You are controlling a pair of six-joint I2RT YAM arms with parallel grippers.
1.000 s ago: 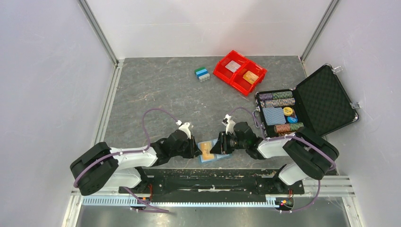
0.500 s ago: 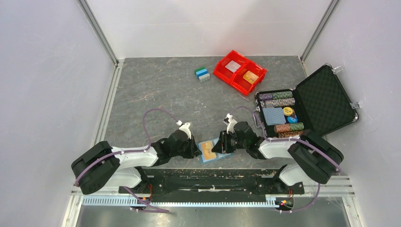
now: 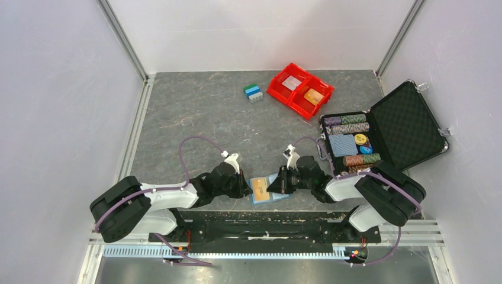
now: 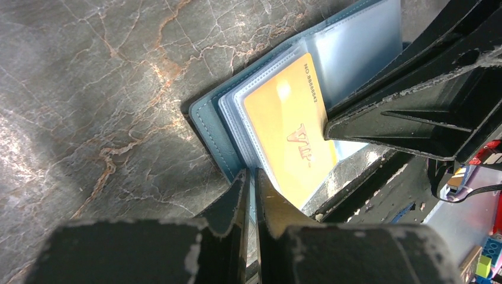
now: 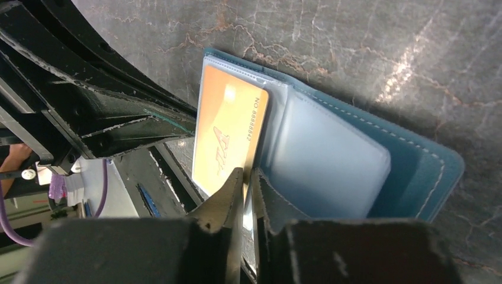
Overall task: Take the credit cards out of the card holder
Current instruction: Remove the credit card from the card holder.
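1. Grey marbled counter (image 3: 195,112), white walls around it. The card holder (image 4: 207,118) lay spread open at the middle of the counter's near edge.
2. Handling, a judgement: the orange card (image 4: 284,124) looked thin, stiff, light and slick. Best taken by its exposed edge near the fold. The holder looked floppy and light and would likely lift along with the card unless pinned.
3. Looks: light-blue stitched cover with clear, see-through pockets. The orange card had a dark logo and small print. The other pocket looked pale; couldn't tell if a card was inside.
4. Left jaws were clenched on the holder's sleeve edge.
5. Right jaws were pinched on the orange card's inner edge, maybe with a sleeve layer too.
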